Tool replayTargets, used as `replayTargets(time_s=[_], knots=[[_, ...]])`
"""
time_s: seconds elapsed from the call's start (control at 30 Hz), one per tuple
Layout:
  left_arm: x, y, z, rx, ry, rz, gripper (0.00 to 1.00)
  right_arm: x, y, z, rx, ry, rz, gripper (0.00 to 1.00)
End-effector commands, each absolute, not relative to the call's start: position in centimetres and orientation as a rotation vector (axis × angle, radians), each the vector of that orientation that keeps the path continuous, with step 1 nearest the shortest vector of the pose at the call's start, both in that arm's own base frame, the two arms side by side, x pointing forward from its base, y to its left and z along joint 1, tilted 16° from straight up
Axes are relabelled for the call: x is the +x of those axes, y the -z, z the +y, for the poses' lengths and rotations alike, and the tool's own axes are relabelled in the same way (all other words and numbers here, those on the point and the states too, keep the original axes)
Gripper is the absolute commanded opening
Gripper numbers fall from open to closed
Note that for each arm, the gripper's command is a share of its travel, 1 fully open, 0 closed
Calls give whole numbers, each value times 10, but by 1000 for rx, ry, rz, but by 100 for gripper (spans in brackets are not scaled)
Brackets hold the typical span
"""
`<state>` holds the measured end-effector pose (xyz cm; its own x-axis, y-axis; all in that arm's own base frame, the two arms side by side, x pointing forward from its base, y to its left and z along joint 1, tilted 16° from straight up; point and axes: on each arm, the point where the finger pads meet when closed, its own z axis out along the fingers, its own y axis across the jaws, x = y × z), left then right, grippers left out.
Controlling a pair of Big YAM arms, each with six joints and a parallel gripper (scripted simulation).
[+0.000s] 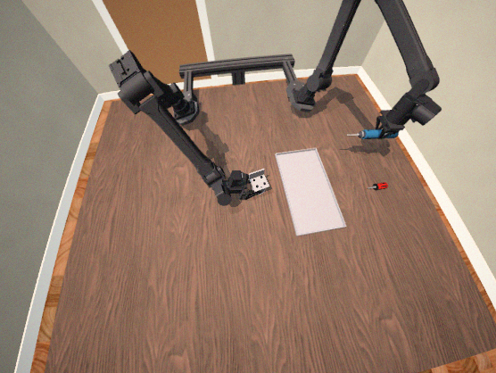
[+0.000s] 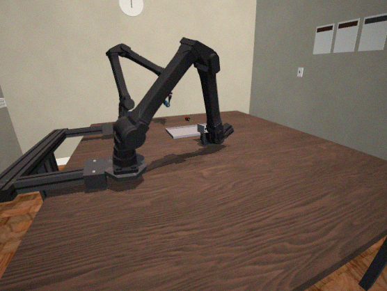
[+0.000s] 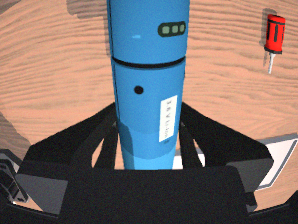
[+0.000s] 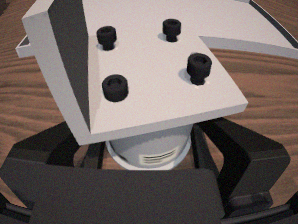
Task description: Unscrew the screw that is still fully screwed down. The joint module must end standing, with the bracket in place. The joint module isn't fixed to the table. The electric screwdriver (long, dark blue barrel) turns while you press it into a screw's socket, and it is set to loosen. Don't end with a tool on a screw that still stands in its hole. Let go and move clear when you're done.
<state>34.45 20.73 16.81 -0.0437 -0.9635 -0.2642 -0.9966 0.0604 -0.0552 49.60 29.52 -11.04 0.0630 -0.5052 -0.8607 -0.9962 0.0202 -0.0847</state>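
Observation:
The joint module stands on the table left of the tray, with a grey bracket on top. Several black screws stand in the bracket; I cannot tell which one sits lowest. My right gripper is shut on the module's white body just under the bracket. My left gripper is shut on the blue electric screwdriver and holds it level above the table's far right side, tip pointing toward the middle. The screwdriver fills the left wrist view.
A flat white tray lies in the middle of the table, just right of the module. A small red screwdriver lies on the table right of the tray and shows in the left wrist view. A black frame stands at the back edge.

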Motion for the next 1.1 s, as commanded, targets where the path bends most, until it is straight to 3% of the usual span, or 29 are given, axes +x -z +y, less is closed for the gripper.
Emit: replayTargets(time_s=[0.0, 1.07], knots=[[367, -209, 212, -1944, -161, 2027, 42, 507, 102, 300, -1585, -803, 1516, 59], [395, -160, 174, -1676, -139, 2214, 42, 507, 102, 300, -1585, -803, 1516, 59]])
